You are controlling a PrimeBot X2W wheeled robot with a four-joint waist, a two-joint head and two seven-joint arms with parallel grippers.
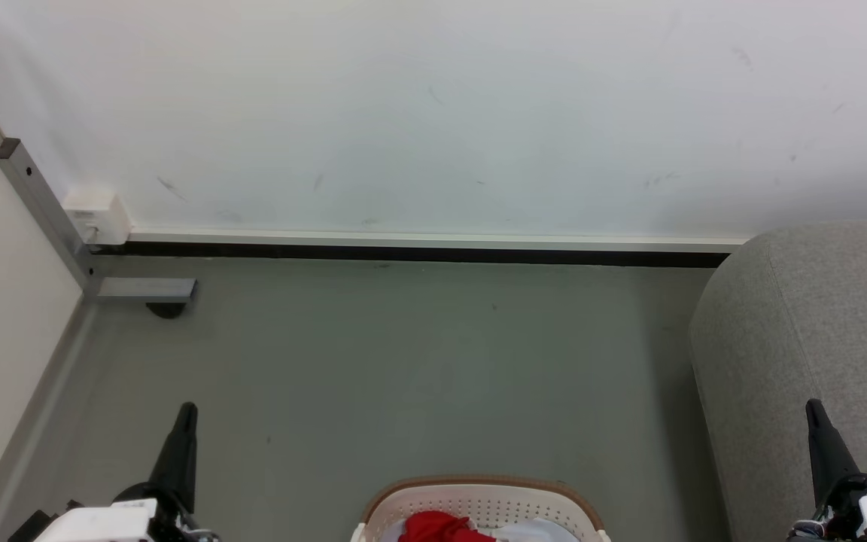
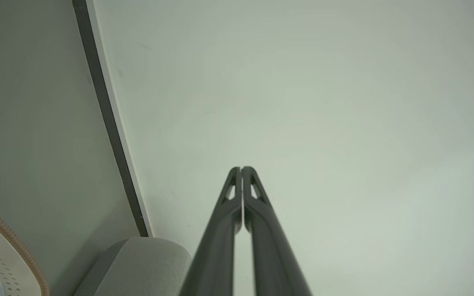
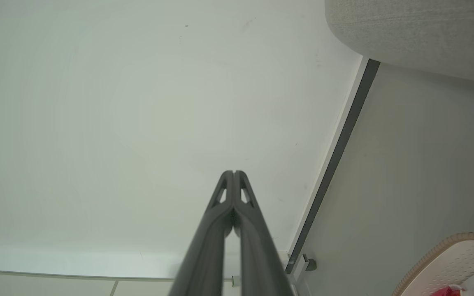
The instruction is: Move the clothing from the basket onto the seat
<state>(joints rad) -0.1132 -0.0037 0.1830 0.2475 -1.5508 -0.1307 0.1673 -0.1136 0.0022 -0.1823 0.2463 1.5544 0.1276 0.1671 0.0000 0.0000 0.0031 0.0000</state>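
In the head view, the clothing [image 1: 439, 527] is seen bunched in the basket [image 1: 479, 482] at the bottom edge, the seat [image 1: 817, 324] to its right, the left gripper [image 1: 187, 412] and right gripper [image 1: 814, 410] held well apart from it. In the left wrist view the left fingers [image 2: 220, 238] are shown pressed together on nothing, and in the right wrist view the same is shown of the right. The pick is judged not yet begun: one gripper must be parted and lowered onto the red fabric.
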